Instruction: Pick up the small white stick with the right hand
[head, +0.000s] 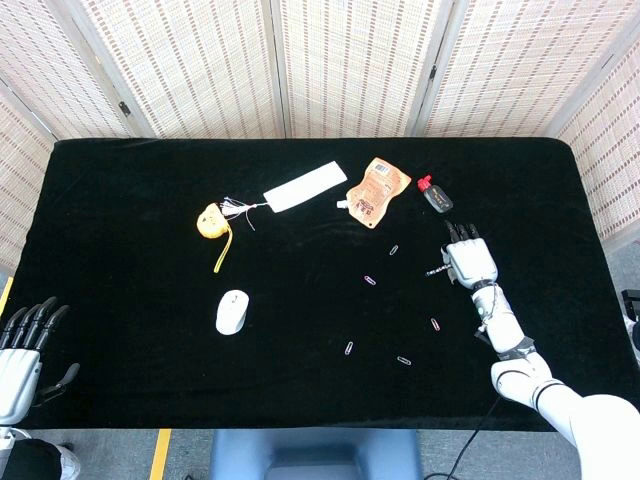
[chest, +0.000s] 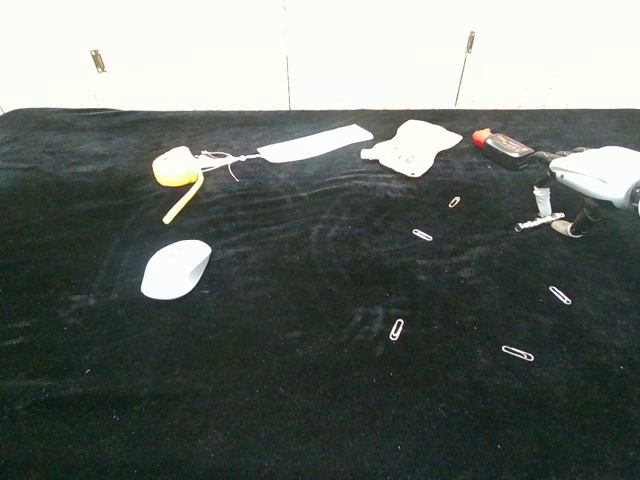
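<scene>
The small white stick (head: 436, 269) (chest: 536, 222) lies on the black table to the right of the middle. My right hand (head: 470, 261) (chest: 597, 177) hangs low over the stick's right end. One finger (chest: 543, 201) presses down on the stick and the thumb (chest: 563, 228) touches its end, so the stick is pinched between them while still resting on the cloth. My left hand (head: 20, 349) shows only in the head view, off the table's front left corner, with its fingers spread and nothing in it.
A black and red bottle (head: 434, 195) (chest: 503, 147) lies just behind the right hand. An orange pouch (head: 377, 190), a white flat strip (head: 304, 186), a yellow tag with a strap (head: 211, 222) and a white mouse (head: 231, 311) lie further left. Several paper clips (chest: 559, 295) are scattered in front.
</scene>
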